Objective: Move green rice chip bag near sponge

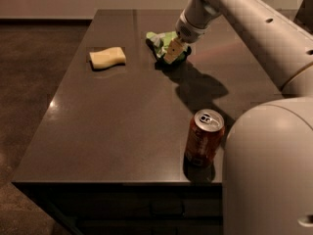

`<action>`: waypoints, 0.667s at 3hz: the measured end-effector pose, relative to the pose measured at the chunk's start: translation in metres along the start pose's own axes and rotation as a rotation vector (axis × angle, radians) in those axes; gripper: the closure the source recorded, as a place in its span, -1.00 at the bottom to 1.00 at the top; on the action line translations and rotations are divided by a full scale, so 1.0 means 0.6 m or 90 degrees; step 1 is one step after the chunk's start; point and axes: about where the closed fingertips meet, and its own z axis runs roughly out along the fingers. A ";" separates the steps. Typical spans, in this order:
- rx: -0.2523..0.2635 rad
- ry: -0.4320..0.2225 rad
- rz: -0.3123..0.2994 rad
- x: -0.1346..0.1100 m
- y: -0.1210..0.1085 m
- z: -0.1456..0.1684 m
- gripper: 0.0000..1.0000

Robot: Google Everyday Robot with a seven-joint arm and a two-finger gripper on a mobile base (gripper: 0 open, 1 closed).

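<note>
Item: small bright green wrinkly plastic rice chip bag (159, 37), lying on the dark worktop (127, 121) to the right of the pale yellow rectangular sponge block (107, 58) and slightly farther back, with a strip of bare surface between the two. Its long axis appears to run roughly left to right, its left end being the one nearer the sponge. Gripper (172, 53): at the bag's right-hand end, the side away from the sponge, brought in from above and from the right on the white robot arm (234, 13), and touching the bag. Whether it is clamped on the plastic or merely pressed against it cannot be told. Judgement: the coming move turns on carrying the bag leftward toward the sponge. Also present: an orange-red soda can (204, 138), upright, well apart from the sponge at the worktop's near right edge and out of that path.
</note>
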 end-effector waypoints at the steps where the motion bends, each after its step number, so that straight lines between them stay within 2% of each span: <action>1: -0.004 -0.035 -0.026 -0.026 0.027 -0.032 0.79; 2: -0.015 -0.063 -0.067 -0.057 0.078 -0.063 1.00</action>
